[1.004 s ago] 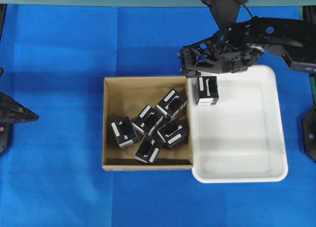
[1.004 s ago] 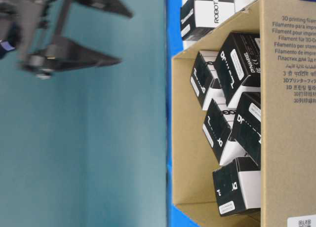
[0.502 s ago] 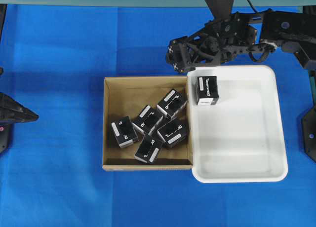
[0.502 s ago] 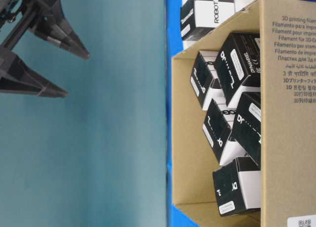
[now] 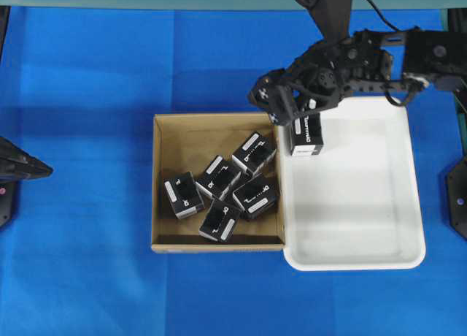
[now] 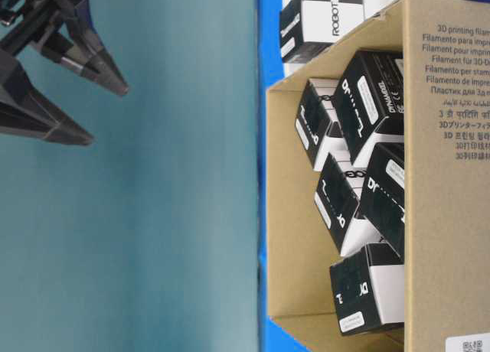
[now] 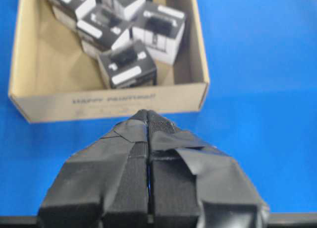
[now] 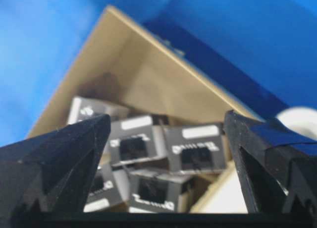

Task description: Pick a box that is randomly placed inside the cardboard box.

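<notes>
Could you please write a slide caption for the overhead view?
Right pincer open above the cardboard box corner, one black box already in the white tray.

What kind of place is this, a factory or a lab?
Probably a lab test bench: two robot arms over a blue cloth, sorting small black cartons from a cardboard box into a white tray.

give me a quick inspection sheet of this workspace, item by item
surface: blue cloth over the table.
job's things: shallow brown cardboard box holds five small black cartons; one black carton with a long white word sits in the white plastic tray.
clutter: nothing seen.
grippers: right gripper open, empty, over the cardboard box's far corner; left gripper shut, empty.
cables: black cable on the right arm.
surroundings: teal wall.
</notes>
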Action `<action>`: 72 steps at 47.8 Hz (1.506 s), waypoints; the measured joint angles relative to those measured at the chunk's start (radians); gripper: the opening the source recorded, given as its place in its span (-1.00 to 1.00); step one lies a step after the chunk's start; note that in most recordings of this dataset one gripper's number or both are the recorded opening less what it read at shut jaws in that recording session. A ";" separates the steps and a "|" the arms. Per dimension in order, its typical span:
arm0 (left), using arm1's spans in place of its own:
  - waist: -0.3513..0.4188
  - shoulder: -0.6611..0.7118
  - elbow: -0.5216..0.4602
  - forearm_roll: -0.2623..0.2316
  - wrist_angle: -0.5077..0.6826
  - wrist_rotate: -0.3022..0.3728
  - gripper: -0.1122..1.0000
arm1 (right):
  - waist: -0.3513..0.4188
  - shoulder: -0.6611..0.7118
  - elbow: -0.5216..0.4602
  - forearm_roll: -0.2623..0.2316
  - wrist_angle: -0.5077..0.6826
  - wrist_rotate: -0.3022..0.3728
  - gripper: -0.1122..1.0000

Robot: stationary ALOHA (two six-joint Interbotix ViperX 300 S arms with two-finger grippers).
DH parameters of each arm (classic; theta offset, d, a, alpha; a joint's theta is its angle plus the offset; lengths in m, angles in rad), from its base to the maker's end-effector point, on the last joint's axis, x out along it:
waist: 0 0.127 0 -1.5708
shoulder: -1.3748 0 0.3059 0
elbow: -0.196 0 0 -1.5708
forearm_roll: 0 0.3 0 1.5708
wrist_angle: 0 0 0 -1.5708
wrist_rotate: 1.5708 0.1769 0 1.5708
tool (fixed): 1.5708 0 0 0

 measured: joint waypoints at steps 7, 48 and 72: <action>0.000 -0.009 0.002 0.002 0.000 -0.009 -0.93 | 0.006 -0.055 0.067 0.000 -0.114 -0.021 0.91; 0.000 -0.020 0.000 0.000 -0.002 -0.002 -0.93 | 0.181 -0.252 0.267 -0.075 -0.515 -0.356 0.90; 0.009 -0.049 -0.006 0.002 -0.017 -0.005 -0.93 | 0.218 -0.482 0.403 -0.089 -0.577 -0.436 0.89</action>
